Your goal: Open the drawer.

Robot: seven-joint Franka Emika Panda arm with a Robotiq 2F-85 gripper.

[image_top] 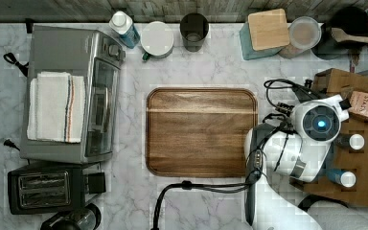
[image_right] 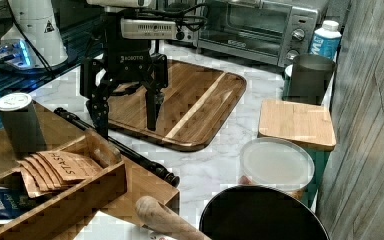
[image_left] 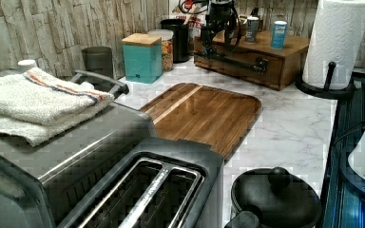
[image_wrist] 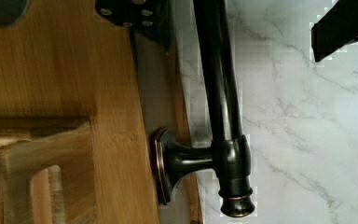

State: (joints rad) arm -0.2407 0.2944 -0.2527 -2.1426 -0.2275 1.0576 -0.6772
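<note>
One drawer (image_left: 247,61) is your target, closed flush in the wooden box at the top view's right edge of the marble counter (image_top: 211,196), its front facing the board (image_top: 201,132). You see its long black handle (image_wrist: 221,93) running along that front, and in the wrist view one bracket (image_wrist: 182,161) joins bar to wood near the bar's knobbed end. Your gripper (image_right: 127,112) hangs over the handle with its jaws spread wide: in the right view one finger (image_right: 98,107) comes down on the box side of the bar and the other (image_right: 152,107) on the board side, so the bar runs between them, and neither finger is pressed against it. Nothing is in its grasp. On top of the box you've got two cans (image_right: 20,122) and a tray of tea packets (image_right: 55,167). Just beyond the handle lies the board on the counter, and across it, at the top view's left, the toaster oven (image_top: 69,93) with a folded towel (image_top: 55,106) on top and a toaster (image_top: 45,189) beside it. Along the back wall stand a teal canister (image_left: 142,57), a jar (image_left: 164,47) and a dark cup (image_top: 194,29).
</note>
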